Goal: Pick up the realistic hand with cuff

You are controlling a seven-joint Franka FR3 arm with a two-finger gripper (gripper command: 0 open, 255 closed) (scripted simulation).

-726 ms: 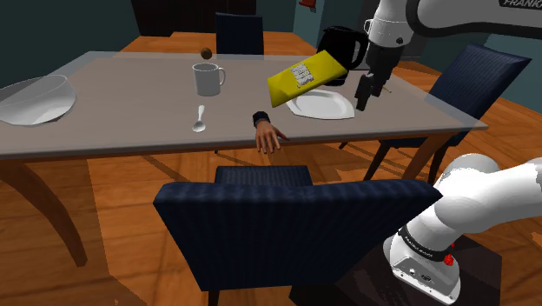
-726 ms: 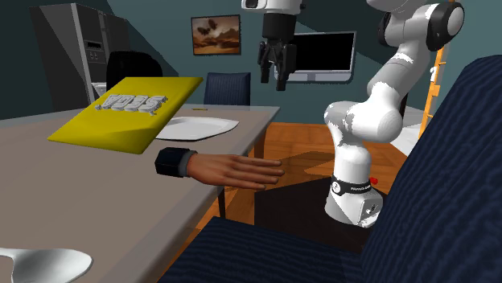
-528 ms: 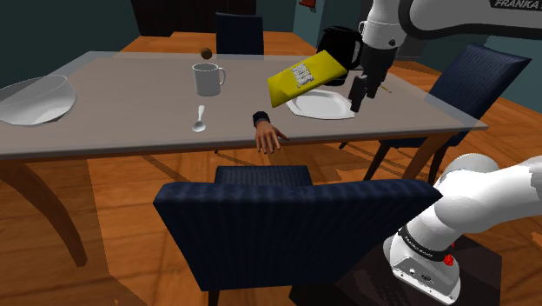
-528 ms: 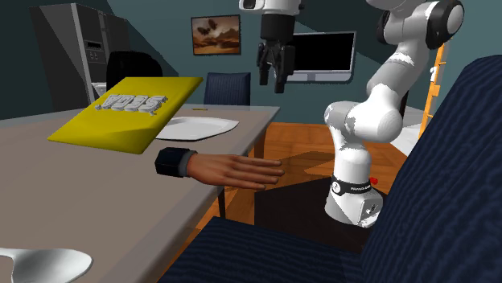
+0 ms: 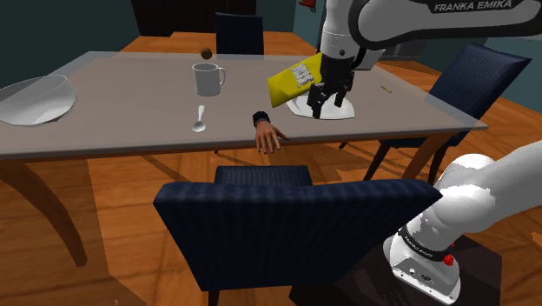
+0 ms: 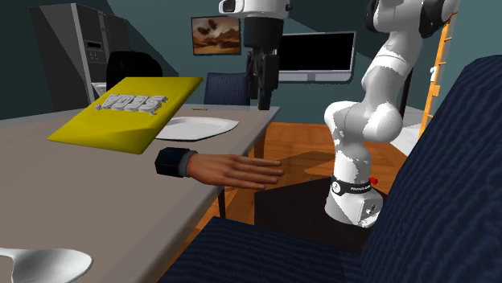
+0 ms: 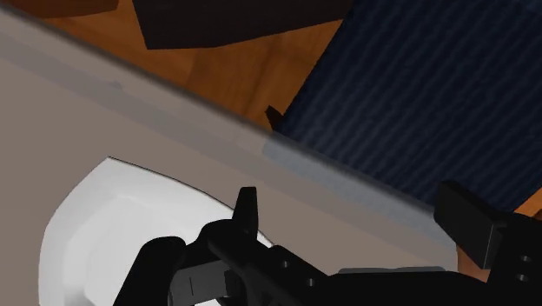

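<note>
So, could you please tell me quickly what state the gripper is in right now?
Gripper: open, fingers apart, holding nothing, near the white plate.

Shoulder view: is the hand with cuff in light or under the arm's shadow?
Shoulder view: the hand with cuff lies evenly lit at the table's near edge, with no shadow from the gripper on it. Second exterior view: its top is also well lit.
</note>
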